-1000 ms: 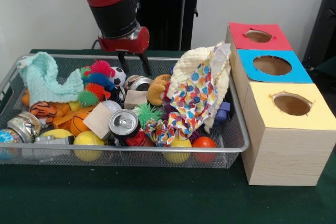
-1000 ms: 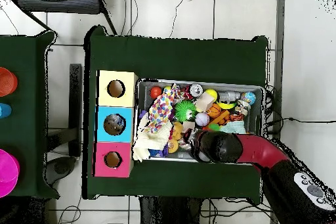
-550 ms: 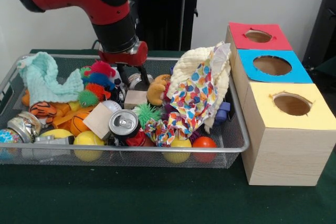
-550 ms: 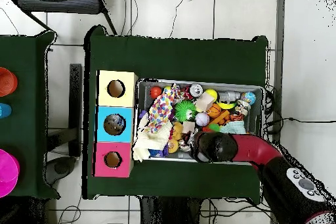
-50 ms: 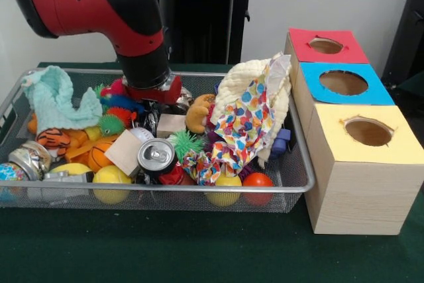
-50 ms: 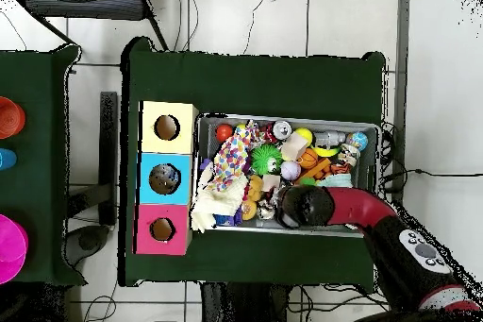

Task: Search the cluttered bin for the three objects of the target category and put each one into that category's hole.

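My gripper (image 5: 161, 104) is sunk into the clutter at the back middle of the wire bin (image 5: 199, 189), between the red and blue spiky toys (image 5: 119, 101) and a brown plush toy (image 5: 197, 114), just behind a small wooden block (image 5: 171, 124). The clutter hides its tips. A silver-topped can (image 5: 156, 156) stands upright near the front rim, and a crushed can (image 5: 30, 158) sits at the front left. Seen from overhead, the gripper (image 6: 288, 207) is at the bin's lower edge. The box beside the bin has a red hole (image 5: 326, 45), a blue hole (image 5: 343, 82) and a yellow hole (image 5: 368, 131).
A mint cloth (image 5: 56, 101) drapes over the bin's left end; a cream cloth (image 5: 238, 81) and a dotted cloth (image 5: 245, 124) pile up at its right end. Yellow balls (image 5: 111, 178), an orange ball (image 5: 257, 181) and a green spiky ball (image 5: 185, 142) lie along the front.
The arm has come down and the gripper has dropped from above the bin's back rim into the toys, covering the small football and the can behind the block.
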Available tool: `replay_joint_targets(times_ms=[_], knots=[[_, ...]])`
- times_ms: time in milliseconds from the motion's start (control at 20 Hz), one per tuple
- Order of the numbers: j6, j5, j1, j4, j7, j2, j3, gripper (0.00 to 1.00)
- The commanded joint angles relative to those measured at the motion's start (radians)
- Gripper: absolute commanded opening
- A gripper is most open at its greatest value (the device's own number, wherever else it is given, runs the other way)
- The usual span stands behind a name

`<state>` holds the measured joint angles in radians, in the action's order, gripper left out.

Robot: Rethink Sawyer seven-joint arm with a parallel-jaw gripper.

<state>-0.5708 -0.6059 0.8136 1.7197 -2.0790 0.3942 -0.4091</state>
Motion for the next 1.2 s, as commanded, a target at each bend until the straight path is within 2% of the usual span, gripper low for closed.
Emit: replay_joint_targets(times_ms=[50,250,650,900,1200], knots=[[0.032,-0.101,0.006,-0.179,0.056,-0.136,0.09,1.0],[0.094,-0.099,0.037,-0.162,0.066,-0.099,0.048,1.0],[0.182,-0.176,0.012,-0.183,0.07,0.019,0.035,1.0],[0.214,-0.211,-0.005,-0.171,0.024,0.084,0.042,1.0],[0.206,-0.221,-0.001,-0.142,0.025,0.172,0.036,1.0]])
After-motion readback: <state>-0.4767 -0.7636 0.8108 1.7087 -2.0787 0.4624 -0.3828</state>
